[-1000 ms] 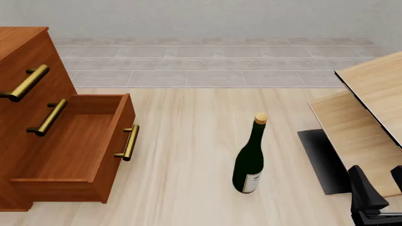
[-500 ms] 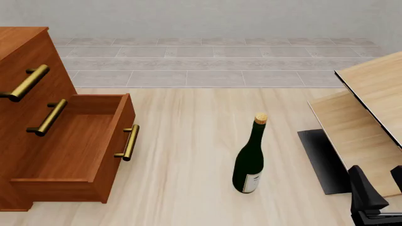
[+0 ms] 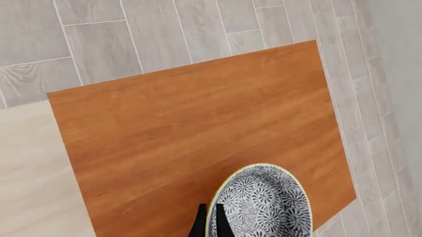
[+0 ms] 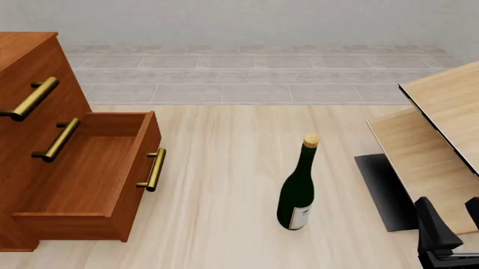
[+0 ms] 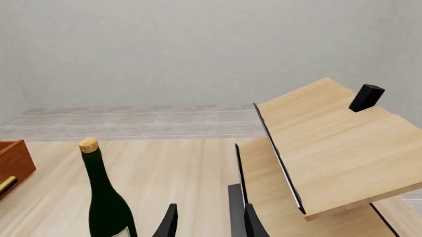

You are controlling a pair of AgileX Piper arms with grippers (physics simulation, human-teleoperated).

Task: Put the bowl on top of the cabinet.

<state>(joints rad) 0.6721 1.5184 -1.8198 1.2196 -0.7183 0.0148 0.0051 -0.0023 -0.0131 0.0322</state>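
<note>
The left claw (image 3: 208, 222) pinches the bowl (image 3: 262, 203) by its rim above the cabinet (image 3: 191, 133) top (lower frame); right claw (image 5: 207, 219) hangs apart, empty.

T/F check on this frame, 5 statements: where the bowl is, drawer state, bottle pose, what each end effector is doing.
1. The bowl is over the cabinet top in the left wrist view. True.
2. All cabinet drawers are shut. False: one drawer is pulled open and looks empty.
3. The wine bottle lies on its side. False: it stands upright on the table, cork on top.
4. The left end effector has its fingers at the bowl's rim. True, though whether it is still clamped cannot be told.
5. The right end effector holds the bottle. False: it is beside the bottle, holding nothing.
</note>
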